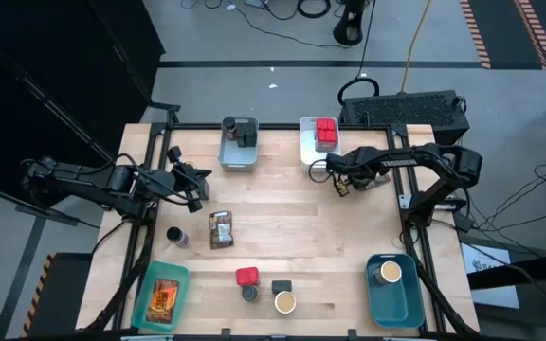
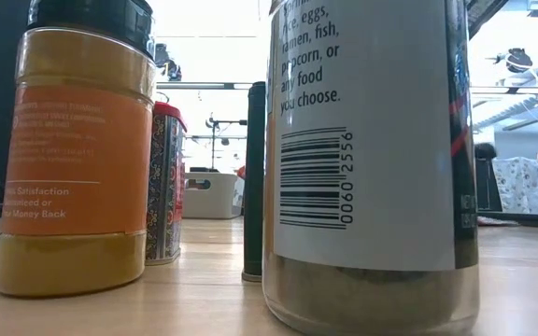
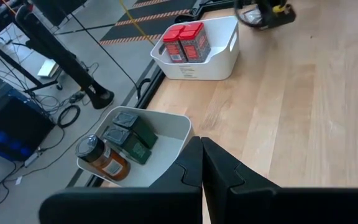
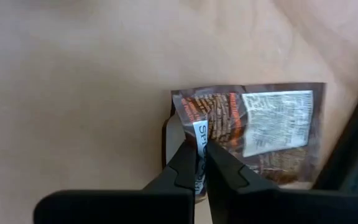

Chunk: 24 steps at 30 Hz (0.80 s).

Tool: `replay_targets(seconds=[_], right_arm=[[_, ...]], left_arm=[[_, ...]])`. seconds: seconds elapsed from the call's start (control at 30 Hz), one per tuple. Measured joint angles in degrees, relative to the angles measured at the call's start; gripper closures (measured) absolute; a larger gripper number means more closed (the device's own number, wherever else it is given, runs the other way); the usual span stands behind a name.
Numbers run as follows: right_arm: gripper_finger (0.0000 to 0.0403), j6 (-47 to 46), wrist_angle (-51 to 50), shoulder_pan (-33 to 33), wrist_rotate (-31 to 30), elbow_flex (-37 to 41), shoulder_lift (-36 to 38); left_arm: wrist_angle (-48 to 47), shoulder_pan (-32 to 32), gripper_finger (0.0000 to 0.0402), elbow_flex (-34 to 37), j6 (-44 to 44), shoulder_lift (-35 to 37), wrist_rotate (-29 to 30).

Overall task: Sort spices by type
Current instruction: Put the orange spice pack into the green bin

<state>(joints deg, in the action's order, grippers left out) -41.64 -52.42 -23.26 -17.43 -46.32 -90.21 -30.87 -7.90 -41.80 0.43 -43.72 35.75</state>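
Observation:
My right gripper is at the far middle of the table, near the white bin of red tins, and is shut on a brown-orange printed packet. My left gripper hovers shut and empty, left of centre, near the grey bin holding dark tins and an orange jar. A second packet lies flat on the table. A red tin, dark containers, a tan-topped jar and a small jar stand on the near half. My right gripper pinches the packet between its two fingers at one edge, beside a white label strip. The rest of the packet reaches out past the fingertips, printed face toward the camera, and throws a shadow on the wood below.
The teal bin at the near left corner holds a packet. The blue bin at the near right holds a tan-topped jar. In the low view, an orange jar and a barcoded jar stand close to the camera.

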Motion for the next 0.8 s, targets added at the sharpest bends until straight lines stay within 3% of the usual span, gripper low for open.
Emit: replay_targets(seconds=[0.17,0.3,0.53,0.8], right_arm=[[0.0401,-2.55,-6.38,6.28,0.02,-2.0,6.36],[0.0402,-1.17,-2.88,12.65,0.88,-2.91,12.64],[0.0403,11.04,19.1,22.2,1.58,-2.91,21.04],[0.0403,35.92,49.1,27.85,10.79,-2.92,19.51]], left_arm=[[1.24,0.0,0.04,0.0,-0.04,0.0,-0.02],[4.74,0.0,0.04,0.0,-0.08,-0.42,-3.43],[15.45,-0.02,0.04,0.0,3.09,-4.78,-12.62],[29.27,-0.02,0.0394,0.0,9.18,-12.86,-22.64]])
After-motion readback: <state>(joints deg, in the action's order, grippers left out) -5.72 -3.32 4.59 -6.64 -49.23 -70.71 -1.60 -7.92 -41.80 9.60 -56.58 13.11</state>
